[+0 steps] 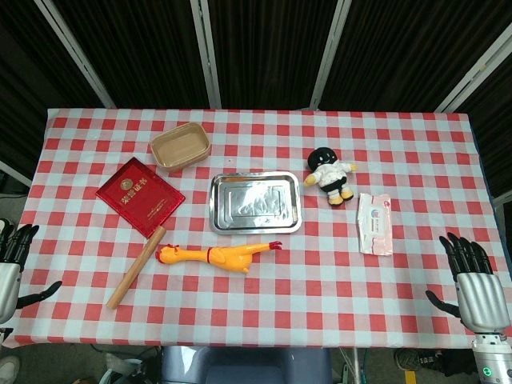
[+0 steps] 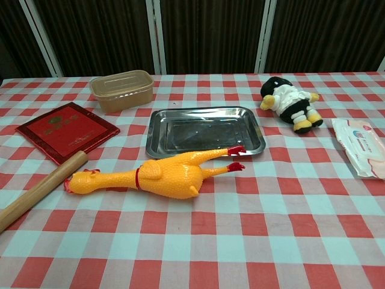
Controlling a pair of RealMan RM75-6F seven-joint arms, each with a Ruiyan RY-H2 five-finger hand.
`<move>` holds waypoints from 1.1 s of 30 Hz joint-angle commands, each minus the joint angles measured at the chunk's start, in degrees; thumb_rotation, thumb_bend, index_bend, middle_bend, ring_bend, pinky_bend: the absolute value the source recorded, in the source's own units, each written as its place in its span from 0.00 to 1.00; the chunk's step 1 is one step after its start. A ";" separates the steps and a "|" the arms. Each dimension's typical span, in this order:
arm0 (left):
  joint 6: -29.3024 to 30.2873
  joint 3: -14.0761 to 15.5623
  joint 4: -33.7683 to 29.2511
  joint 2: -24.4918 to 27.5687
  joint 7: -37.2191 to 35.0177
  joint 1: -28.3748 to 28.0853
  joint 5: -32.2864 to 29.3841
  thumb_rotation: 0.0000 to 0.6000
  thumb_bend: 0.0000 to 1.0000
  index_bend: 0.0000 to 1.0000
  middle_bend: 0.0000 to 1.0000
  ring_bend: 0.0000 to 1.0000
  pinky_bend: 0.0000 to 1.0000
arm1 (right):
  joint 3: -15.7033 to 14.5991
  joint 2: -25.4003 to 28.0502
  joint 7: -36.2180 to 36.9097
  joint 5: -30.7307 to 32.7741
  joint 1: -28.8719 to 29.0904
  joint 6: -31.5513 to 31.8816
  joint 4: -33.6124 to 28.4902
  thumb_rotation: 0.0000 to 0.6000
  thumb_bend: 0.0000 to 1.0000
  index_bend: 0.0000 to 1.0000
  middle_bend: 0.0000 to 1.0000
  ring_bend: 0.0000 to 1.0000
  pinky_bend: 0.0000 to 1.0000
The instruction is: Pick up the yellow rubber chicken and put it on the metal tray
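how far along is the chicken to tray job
Nothing looks done yet: the yellow rubber chicken lies on the checked cloth just in front of the metal tray, which holds nothing. Nothing is in hand: the left hand and right hand sit open at the table's near corners, away from it. Left: reach, grasp, lift, place on the tray.

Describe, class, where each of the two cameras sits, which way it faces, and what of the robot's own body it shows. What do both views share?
Head view: high above the near table edge, looking steeply down on the whole checked table; left hand and right hand show at the lower corners, fingers apart, empty.
Chest view: low at the near edge, looking across toward the dark curtains; no part of the robot shows.
Shared: rubber chicken, metal tray, red booklet, rolling pin, tub, plush toy, wipes pack.
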 commanded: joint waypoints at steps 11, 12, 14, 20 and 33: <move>-1.11 0.15 -0.75 -0.60 0.95 -0.42 -0.17 1.00 0.00 0.08 0.08 0.02 0.00 | 0.29 0.43 0.09 -0.04 0.94 -1.45 0.08 1.00 0.17 0.00 0.04 0.05 0.07; -1.33 0.23 -0.75 -0.61 0.85 -0.53 -0.04 1.00 0.00 0.09 0.08 0.02 0.00 | 0.28 0.46 0.18 -0.10 0.99 -1.50 0.03 1.00 0.17 0.00 0.04 0.05 0.07; -1.76 0.25 -0.72 -0.62 0.85 -0.81 0.10 1.00 0.01 0.10 0.09 0.02 0.00 | 0.28 0.44 0.33 -0.34 1.02 -1.39 -0.03 1.00 0.17 0.00 0.04 0.05 0.07; -4.35 -0.42 -0.97 -0.39 0.54 -2.92 0.41 1.00 0.06 0.17 0.16 0.09 0.10 | 0.32 0.07 0.40 -0.31 1.06 -1.40 0.11 1.00 0.17 0.00 0.04 0.05 0.07; -19.10 -3.21 0.26 -5.54 3.04 -14.52 0.42 1.00 0.07 0.24 0.26 0.21 0.25 | 0.17 0.59 -0.12 -1.68 2.39 -2.75 -1.03 1.00 0.17 0.00 0.04 0.05 0.07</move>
